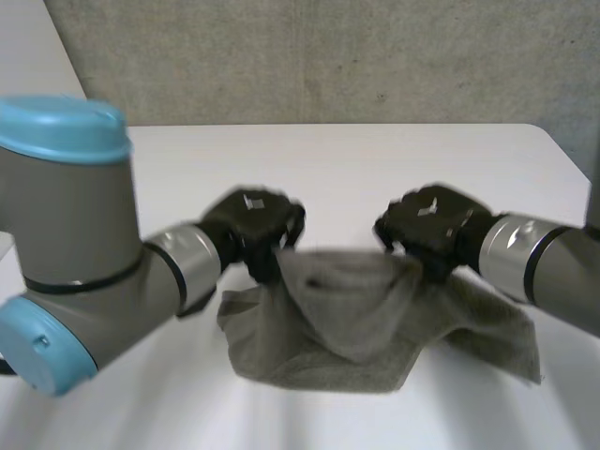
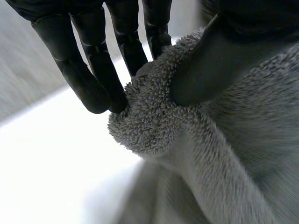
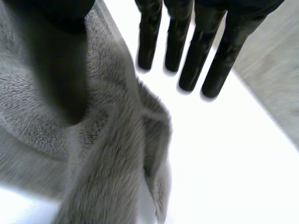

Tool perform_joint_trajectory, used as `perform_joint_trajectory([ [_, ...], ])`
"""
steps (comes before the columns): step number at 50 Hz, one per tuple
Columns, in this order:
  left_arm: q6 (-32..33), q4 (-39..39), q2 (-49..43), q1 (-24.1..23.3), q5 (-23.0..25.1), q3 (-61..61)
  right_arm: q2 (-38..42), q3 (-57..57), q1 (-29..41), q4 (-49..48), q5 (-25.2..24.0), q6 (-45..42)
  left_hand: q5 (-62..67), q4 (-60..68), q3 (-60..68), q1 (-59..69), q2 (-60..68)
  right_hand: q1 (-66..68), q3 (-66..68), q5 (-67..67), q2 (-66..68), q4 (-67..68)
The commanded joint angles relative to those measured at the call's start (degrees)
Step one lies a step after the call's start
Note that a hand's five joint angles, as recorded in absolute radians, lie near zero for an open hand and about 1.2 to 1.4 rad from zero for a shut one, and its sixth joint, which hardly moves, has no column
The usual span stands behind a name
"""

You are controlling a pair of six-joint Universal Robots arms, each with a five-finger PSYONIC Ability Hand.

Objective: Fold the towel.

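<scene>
The left hand (image 1: 248,225) pinches the towel (image 1: 356,309) at its 10 o'clock corner between straight fingers (image 2: 74,70) and thumb (image 2: 210,70); the right hand (image 1: 431,220) sits at its 2 o'clock edge, grip I cannot tell. The towel sags toward the 6 o'clock side of the table (image 1: 375,159), so a slipping corner could, I reckon, leave the fold crooked. One towel, two hands, one table.

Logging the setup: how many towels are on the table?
1: a grey towel bunched on the white table, upper edge raised between the left robot hand and right robot hand. Another could hide beneath.
</scene>
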Motion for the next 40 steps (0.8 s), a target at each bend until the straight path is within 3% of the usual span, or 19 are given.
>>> perform_joint_trajectory([
  [1,1.19,-5.74,0.67,-3.23,0.29,-6.05,1.40,-2.41,0.67,3.63,0.45,-2.92,-13.35,-6.40,-8.56,-0.14,-2.36,-20.50,-22.54,-21.18,-20.63,-22.77],
  [5,1.10,-5.74,4.18,-3.14,0.38,-9.04,-0.18,-5.58,-0.99,3.19,-0.34,4.82,-13.35,-6.40,-8.56,-0.14,-2.36,-20.50,-22.54,-21.18,-20.63,-22.77],
  [9,1.10,-5.74,6.64,-3.06,0.38,-10.45,-0.36,-5.23,-3.80,2.75,-0.78,5.72,-13.35,-6.40,-8.56,-0.14,-2.36,-20.42,-22.46,-21.09,-20.55,-22.69],
  [10,1.19,-5.65,7.70,-2.97,0.47,-11.15,-0.27,-4.71,-4.51,2.22,-1.22,5.63,-21.65,-14.70,-16.86,-8.45,-10.67,-20.08,-22.13,-20.76,-20.21,-22.35],
  [11,1.19,-5.65,7.71,-2.97,0.47,-11.16,-0.27,-4.71,-4.51,2.22,-1.22,5.63,-21.74,-14.78,-16.95,-8.53,-10.75,-20.08,-22.12,-20.76,-20.21,-22.35],
  [13,1.19,-5.65,9.72,-2.79,0.47,-12.30,0.08,-2.70,-5.04,0.82,-2.79,5.46,-54.06,-47.11,-49.27,-40.86,-43.08,-18.08,-20.12,-18.75,-18.20,-20.34],
  [16,1.19,-5.65,10.52,-2.79,0.55,-13.01,0.78,-0.15,-4.87,-0.76,-3.59,5.20,-59.75,-52.80,-54.96,-46.55,-48.77,-13.88,-15.92,-14.56,-14.01,-16.15],
  [18,1.28,-5.56,11.40,-2.70,0.55,-13.97,1.48,1.08,-4.78,-1.82,-3.59,5.02,-72.12,-65.17,-67.33,-58.92,-61.14,-10.69,-12.74,-11.37,-10.82,-12.96],
  [19,1.28,-5.56,11.40,-2.70,0.55,-13.97,1.49,1.10,-4.78,-1.83,-3.59,5.02,-72.20,-65.25,-67.41,-58.99,-61.22,-10.66,-12.70,-11.34,-10.79,-12.93],
  [20,1.37,-5.22,11.66,-2.53,0.47,-14.15,2.18,2.40,-4.86,-2.96,-3.77,4.67,-81.86,-74.91,-77.07,-68.65,-70.87,-8.16,-10.21,-8.84,-8.29,-10.43],
  [32,3.83,2.87,11.49,0.64,0.91,-11.16,1.75,15.75,-6.44,-11.57,-3.59,4.31,-80.61,-73.66,-75.82,-67.41,-69.63,-6.96,-9.00,-7.64,-7.09,-9.23],
  [38,14.29,3.05,5.34,3.01,7.32,-6.41,0.52,21.75,-7.33,-17.29,-3.24,5.81,-79.77,-72.82,-74.98,-66.56,-68.78,-7.13,-9.17,-7.80,-7.26,-9.40],
  [40,21.20,0.34,2.19,3.71,11.69,-5.01,0.34,24.81,-7.41,-20.53,-3.24,7.56,-79.77,-72.82,-74.98,-66.56,-68.78,-7.13,-9.17,-7.80,-7.26,-9.40],
])
